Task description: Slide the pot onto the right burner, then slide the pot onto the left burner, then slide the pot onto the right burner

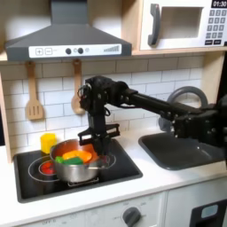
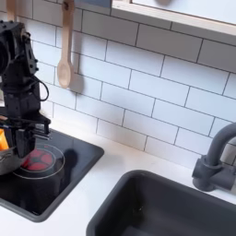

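Note:
The silver pot (image 1: pixel 77 165) holds orange, green and yellow toy food and sits on the black stovetop (image 1: pixel 124 168), between the two burners. In the first exterior view the left burner (image 1: pixel 42 167), red with a solid centre, shows partly past the pot's left side. In the second exterior view the right burner (image 2: pixel 37 161) lies mostly uncovered, with the pot (image 2: pixel 5 159) at that picture's left edge. My gripper (image 1: pixel 99 151) points straight down at the pot's right rim, and its fingers look closed on the rim. The gripper (image 2: pixel 20 138) stands just above the right burner's left edge.
A small yellow cup (image 1: pixel 48 142) stands behind the left burner. Wooden utensils (image 1: pixel 34 93) hang on the tiled wall. A dark sink (image 1: pixel 182 149) with a grey faucet (image 2: pixel 214 164) lies to the first exterior view's right. The hood (image 1: pixel 66 40) is overhead.

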Controlling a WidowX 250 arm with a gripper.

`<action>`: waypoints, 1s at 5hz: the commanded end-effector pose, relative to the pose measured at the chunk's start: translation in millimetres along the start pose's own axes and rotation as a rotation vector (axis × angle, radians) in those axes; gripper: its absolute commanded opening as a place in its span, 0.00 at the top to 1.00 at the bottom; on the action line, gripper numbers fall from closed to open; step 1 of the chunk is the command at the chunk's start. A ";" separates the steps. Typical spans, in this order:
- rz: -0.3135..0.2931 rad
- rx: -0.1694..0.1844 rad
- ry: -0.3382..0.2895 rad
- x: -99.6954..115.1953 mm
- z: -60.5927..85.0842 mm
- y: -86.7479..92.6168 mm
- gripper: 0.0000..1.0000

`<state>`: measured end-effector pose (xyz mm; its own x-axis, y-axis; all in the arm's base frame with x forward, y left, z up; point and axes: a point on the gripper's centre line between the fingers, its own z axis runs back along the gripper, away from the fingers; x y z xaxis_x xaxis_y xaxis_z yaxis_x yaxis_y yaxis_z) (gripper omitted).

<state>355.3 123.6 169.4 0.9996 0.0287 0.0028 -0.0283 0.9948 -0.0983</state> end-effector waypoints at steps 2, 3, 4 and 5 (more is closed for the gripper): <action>0.052 0.003 0.001 10.2 -0.2 16.9 1.00; 0.073 0.005 -0.004 15.4 0.7 24.1 1.00; 0.093 0.004 0.000 19.3 0.3 32.2 1.00; 0.130 -0.002 -0.010 23.6 3.0 40.4 1.00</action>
<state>377.0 164.2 167.2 0.9883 0.1523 -0.0073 -0.1523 0.9838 -0.0943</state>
